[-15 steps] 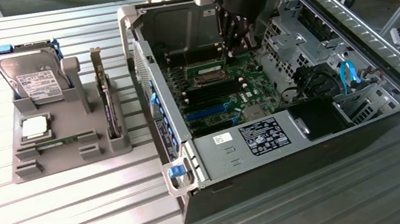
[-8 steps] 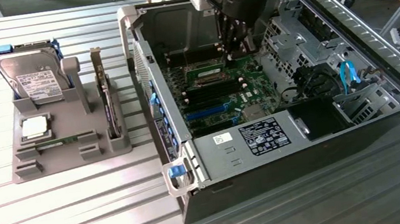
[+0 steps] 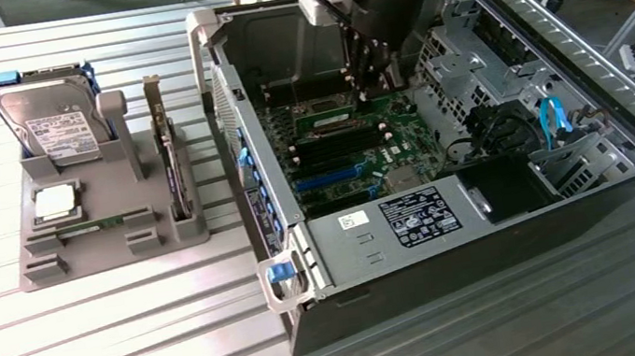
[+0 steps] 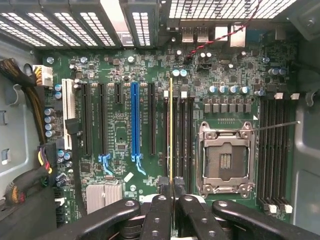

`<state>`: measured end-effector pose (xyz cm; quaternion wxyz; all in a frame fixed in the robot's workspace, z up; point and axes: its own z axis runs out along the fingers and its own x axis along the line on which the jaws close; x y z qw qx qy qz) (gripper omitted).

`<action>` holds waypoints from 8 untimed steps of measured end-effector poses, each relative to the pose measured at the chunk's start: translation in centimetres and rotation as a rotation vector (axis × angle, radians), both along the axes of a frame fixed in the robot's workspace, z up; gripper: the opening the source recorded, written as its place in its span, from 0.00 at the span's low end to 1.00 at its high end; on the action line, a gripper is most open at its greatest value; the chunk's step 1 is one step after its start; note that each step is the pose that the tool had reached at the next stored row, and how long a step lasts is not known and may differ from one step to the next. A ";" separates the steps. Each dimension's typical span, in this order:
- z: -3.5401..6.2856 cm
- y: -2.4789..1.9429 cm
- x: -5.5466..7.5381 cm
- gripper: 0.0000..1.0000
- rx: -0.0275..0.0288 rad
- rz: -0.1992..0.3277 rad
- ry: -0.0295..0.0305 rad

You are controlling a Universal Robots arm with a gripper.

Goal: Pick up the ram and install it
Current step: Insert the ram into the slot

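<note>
My gripper [image 4: 171, 187] is shut on the ram [image 4: 171, 130], which the wrist view shows edge-on as a thin yellowish line running out from between the two dark fingers [image 4: 160, 205]. The stick hangs over the green motherboard [image 4: 120, 145], in line with the black memory slots [image 4: 184, 135] beside the empty silver CPU socket [image 4: 225, 160]. Whether it touches a slot I cannot tell. In the exterior view the gripper [image 3: 377, 84] reaches down into the open computer case [image 3: 289, 239], above the motherboard [image 3: 350, 140].
More memory slots [image 4: 274, 145] lie past the socket, and a blue expansion slot [image 4: 134, 120] on the other side. On the exterior view's left, a grey holder [image 3: 48, 270] carries a hard drive [image 3: 55, 123], an upright card [image 3: 171, 162] and a chip [image 3: 54, 202]. The power supply [image 3: 417, 215] closes the case front.
</note>
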<state>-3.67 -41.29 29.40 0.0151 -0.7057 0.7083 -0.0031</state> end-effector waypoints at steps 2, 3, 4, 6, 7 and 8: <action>-0.26 0.00 0.0 0.12 0.0000 0.000 0.0000; -0.38 0.00 0.0 0.12 0.0000 0.000 0.0000; -0.50 0.00 0.0 0.12 -0.0001 0.000 0.0000; -0.73 0.00 0.0 0.12 0.0000 0.000 0.0000; -0.84 0.00 0.0 0.12 0.0000 0.000 0.0000; -1.02 0.00 0.0 0.12 0.0000 0.000 0.0000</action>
